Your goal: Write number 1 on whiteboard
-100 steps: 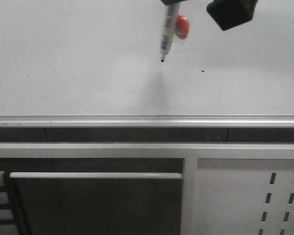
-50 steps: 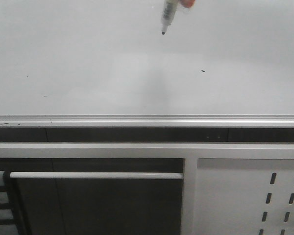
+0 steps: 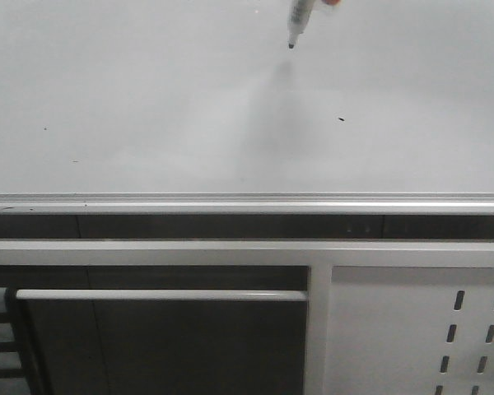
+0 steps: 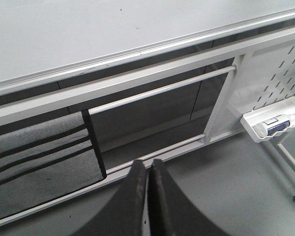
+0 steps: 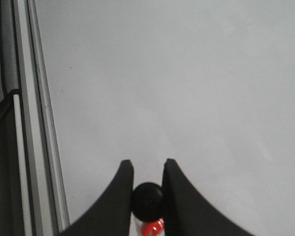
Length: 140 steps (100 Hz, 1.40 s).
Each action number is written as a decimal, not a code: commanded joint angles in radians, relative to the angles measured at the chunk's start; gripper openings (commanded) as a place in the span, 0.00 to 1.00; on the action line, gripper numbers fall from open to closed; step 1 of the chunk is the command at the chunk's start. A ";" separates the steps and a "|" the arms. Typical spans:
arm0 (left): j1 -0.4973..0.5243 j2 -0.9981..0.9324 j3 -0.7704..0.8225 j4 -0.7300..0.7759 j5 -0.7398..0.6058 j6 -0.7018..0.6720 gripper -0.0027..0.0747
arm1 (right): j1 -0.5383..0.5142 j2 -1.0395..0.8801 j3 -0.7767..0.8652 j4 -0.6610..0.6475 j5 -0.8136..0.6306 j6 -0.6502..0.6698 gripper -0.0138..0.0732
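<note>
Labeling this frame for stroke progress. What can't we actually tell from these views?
- Front view: marker body and the right gripper are cut off by the top edge.
- Front view: whether the tip touches the whiteboard; no depth cue.
- Right wrist view: the tip is hidden behind the fingers and the marker's black end.
- Specks: too small to identify.

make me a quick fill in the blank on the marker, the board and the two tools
The right tool is shut on a ____.
The marker tip points down at the ____.
No stroke of the number 1 is on the whiteboard yet; its only marks are tiny black ____.
The left tool is shut and holds ____.

Missing words: marker; whiteboard; specks; nothing
</note>
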 commanded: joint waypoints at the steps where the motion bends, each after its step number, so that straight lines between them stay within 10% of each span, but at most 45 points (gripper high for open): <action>1: 0.003 0.011 -0.024 -0.002 -0.074 -0.008 0.01 | -0.010 -0.014 -0.027 -0.003 -0.077 -0.006 0.08; 140: 0.003 0.011 -0.024 -0.002 -0.074 -0.008 0.01 | -0.010 0.106 -0.027 0.014 -0.114 -0.006 0.08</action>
